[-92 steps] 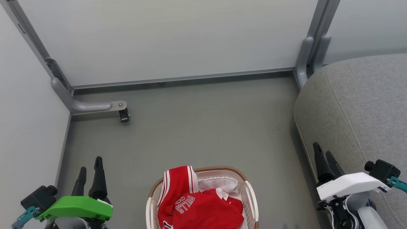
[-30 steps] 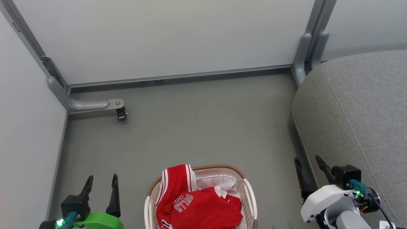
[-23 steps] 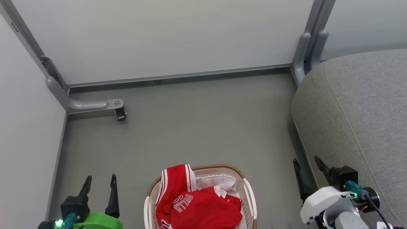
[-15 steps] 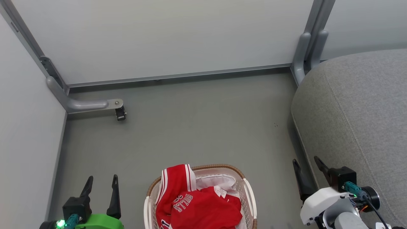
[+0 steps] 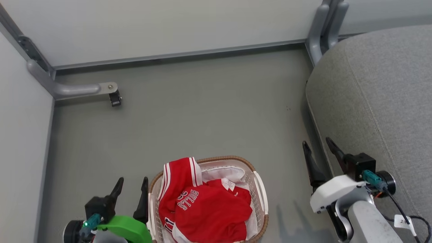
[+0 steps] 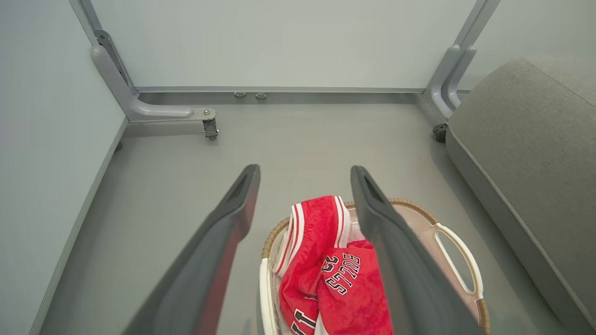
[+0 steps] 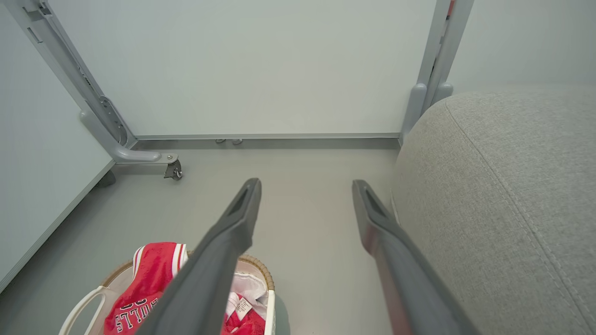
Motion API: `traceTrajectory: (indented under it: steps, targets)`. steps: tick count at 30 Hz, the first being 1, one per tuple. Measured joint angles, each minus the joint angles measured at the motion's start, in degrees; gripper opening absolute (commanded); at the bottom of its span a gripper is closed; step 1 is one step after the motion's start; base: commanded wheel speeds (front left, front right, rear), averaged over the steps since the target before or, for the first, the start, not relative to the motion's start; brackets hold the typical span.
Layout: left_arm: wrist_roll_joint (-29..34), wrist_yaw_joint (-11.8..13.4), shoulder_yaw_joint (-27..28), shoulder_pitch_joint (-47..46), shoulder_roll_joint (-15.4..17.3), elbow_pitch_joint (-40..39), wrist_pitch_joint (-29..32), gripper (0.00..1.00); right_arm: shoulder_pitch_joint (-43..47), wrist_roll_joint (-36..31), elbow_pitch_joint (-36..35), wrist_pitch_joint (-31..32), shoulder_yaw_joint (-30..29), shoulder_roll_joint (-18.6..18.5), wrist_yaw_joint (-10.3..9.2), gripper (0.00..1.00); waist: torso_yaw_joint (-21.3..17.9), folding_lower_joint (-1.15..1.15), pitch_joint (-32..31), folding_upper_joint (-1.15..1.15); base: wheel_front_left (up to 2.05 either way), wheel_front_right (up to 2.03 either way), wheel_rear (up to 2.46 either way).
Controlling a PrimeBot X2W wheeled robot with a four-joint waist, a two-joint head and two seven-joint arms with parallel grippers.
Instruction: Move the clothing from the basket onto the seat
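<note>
Clothing [image 5: 209,212] in basket [image 5: 260,185], L hand [image 5: 132,181], R hand [image 5: 317,141] splayed

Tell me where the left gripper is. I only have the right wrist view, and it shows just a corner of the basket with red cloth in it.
Observer: The left gripper sits just left of the basket, with its jaws open and nothing between them.
Operator: Where does my right gripper sit from above?
Observer: In the head view the right gripper is well to the basket's right, apart from it, near the edge of the seat.
Operator: How full is the basket?
Observer: The clothing covers most of the inside. The white liner shows at the far end and along the right side.
</note>
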Motion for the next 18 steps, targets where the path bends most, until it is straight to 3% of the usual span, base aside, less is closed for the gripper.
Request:
traceTrajectory:
  steps: [18]
  targets:
    - [-14.0,0.0,-21.4,-18.0,6.3,13.7,-0.1,1.0,-10.2,3.4,-5.0,0.0,3.1,0.7,0.0,1.0,-4.2,0.01,18.4,0.0,0.0,0.0,0.0]
